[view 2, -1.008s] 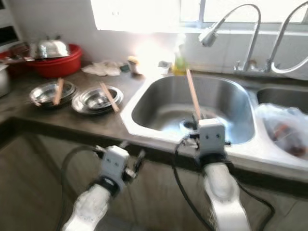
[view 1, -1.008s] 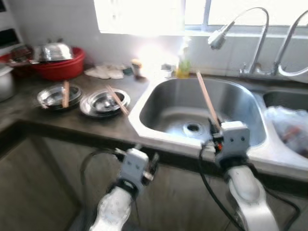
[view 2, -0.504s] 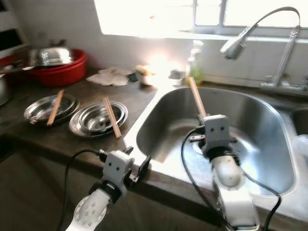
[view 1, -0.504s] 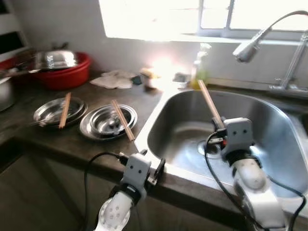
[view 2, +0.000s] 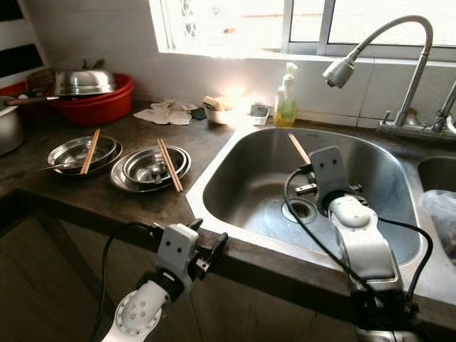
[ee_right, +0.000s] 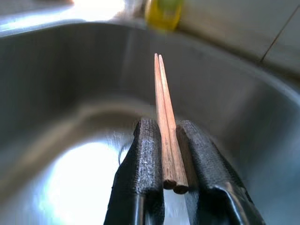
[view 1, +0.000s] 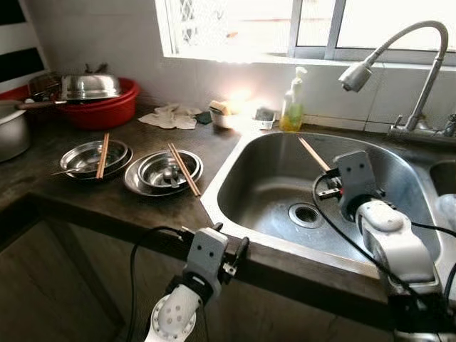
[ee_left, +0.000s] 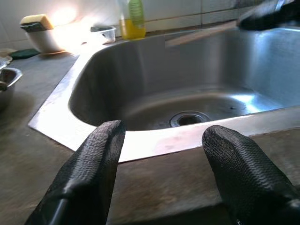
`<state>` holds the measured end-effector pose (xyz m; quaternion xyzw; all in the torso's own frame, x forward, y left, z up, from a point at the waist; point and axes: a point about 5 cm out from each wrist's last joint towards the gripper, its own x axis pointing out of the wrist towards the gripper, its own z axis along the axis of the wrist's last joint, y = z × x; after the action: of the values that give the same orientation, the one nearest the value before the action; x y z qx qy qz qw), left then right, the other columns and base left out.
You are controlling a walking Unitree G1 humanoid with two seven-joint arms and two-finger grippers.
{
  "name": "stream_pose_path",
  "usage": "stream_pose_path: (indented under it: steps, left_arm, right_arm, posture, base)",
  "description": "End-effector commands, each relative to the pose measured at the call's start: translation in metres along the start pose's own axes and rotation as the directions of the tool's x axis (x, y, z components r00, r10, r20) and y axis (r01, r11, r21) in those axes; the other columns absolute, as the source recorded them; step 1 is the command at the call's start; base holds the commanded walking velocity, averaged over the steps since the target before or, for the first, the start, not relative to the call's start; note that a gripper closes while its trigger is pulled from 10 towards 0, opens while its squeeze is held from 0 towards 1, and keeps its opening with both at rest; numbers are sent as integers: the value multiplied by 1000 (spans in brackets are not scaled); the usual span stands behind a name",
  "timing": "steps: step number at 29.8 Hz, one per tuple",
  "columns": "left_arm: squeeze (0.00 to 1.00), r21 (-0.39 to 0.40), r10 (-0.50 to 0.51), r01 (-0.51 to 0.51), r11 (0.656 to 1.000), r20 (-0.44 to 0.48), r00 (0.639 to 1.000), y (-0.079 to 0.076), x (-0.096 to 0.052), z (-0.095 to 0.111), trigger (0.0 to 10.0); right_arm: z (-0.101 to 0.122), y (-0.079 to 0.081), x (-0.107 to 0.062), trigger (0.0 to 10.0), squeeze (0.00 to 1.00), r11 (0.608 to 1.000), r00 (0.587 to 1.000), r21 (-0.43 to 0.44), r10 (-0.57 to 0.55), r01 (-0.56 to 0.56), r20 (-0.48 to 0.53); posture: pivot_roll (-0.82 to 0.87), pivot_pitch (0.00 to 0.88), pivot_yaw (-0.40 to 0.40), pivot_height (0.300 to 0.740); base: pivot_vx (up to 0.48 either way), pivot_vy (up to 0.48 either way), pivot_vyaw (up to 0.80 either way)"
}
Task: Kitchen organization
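Your right gripper [ee_right: 169, 154] is clamped on the chopsticks [ee_right: 165, 117] over the sink [view 1: 235, 171], left gripper [ee_left: 161, 173] spread empty at the counter edge, so I'd lower them near the basin floor before you release.

A bright, overexposed window [view 1: 299, 25] with a metal frame sits in the white tiled wall [view 1: 92, 35] behind the dark stone countertop [view 1: 107, 192]. Sunlight glares off the sill. Brown cabinet fronts [view 1: 71, 285] stand below.
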<state>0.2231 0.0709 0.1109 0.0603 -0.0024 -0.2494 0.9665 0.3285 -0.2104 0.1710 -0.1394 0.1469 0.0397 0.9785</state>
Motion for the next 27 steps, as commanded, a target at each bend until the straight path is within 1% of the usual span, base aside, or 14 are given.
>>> stream_pose_path:
  steps: [1,3,4,5,6,8,10,12,15,16,17,18,23,27]
  left_arm:
    - [0,0,-22,22,1000,-28,999,-5,0,-4,10000]
    - [0,0,-20,20,1000,-28,999,-5,0,-3,10000]
    - [0,-1,-17,17,1000,-28,999,-5,-1,-3,10000]
    - [0,-1,-17,17,1000,-28,999,-5,-1,-3,10000]
    - [0,-2,-16,16,1000,-28,999,-6,-1,-3,10000]
    - [0,-1,-16,16,1000,-28,999,-6,-1,-3,10000]
    - [0,0,-14,14,1000,-26,1000,-6,-1,-3,10000]
    - [0,1,-13,13,1000,-27,1000,-6,-1,-3,10000]
    - [0,1,-9,10,1000,-27,1000,-7,-1,-3,10000]
    - [0,1,-8,8,1000,-27,1000,-7,-1,-3,10000]
    - [0,1,-8,8,1000,-27,1000,-7,-1,-3,10000]
    - [0,1,-6,6,1000,-28,1000,-7,-1,-3,10000]
    - [0,4,-2,2,1000,-30,1000,-6,-1,-4,10000]
    - [0,3,2,-2,1000,-27,1000,-5,0,-4,10000]
  right_arm:
    - [5,-3,7,10000,0,998,998,-15,54,-55,-44]
    - [4,-1,9,10000,0,996,994,-28,88,-90,-68]
    - [0,3,12,10000,0,988,984,-52,141,-147,-104]
    - [0,3,12,10000,0,988,984,-52,141,-147,-104]
    - [-2,4,13,10000,0,983,980,-66,163,-171,-119]
    - [-4,9,15,10000,0,974,968,-67,205,-216,-142]
    - [-8,14,18,10000,0,957,950,-79,261,-278,-173]
    - [-11,18,20,10000,0,944,938,-111,287,-312,-197]
    - [-15,22,23,10000,0,929,919,-100,329,-356,-218]
    - [-16,24,23,10000,90,926,914,-92,340,-366,-220]
    - [-16,25,24,10000,90,924,912,-88,346,-372,-220]
    - [-16,27,24,10000,1000,924,913,-78,353,-375,-206]
    - [-12,28,26,10000,1000,935,927,-57,337,-350,-165]
    - [-10,28,24,10000,1000,941,935,-46,327,-336,-139]
  posture:
    - [102,0,-27,740]
    - [106,0,-31,740]
    - [109,0,-34,740]
    - [109,0,-34,740]
    - [109,0,-35,740]
    - [111,0,-37,740]
    - [112,0,-41,740]
    - [115,0,-40,740]
    - [119,0,-47,740]
    - [119,0,-48,740]
    - [120,0,-47,740]
    - [120,0,-48,740]
    - [122,0,-45,740]
    - [115,0,-39,740]
  base:
    - [0,0,0]
    - [0,0,0]
    - [0,0,0]
    - [0,0,0]
    - [0,0,0]
    - [0,0,0]
    - [0,0,0]
    - [0,0,0]
    - [0,0,0]
    - [0,0,0]
    - [0,0,0]
    - [0,0,0]
    - [0,0,0]
    - [0,0,0]
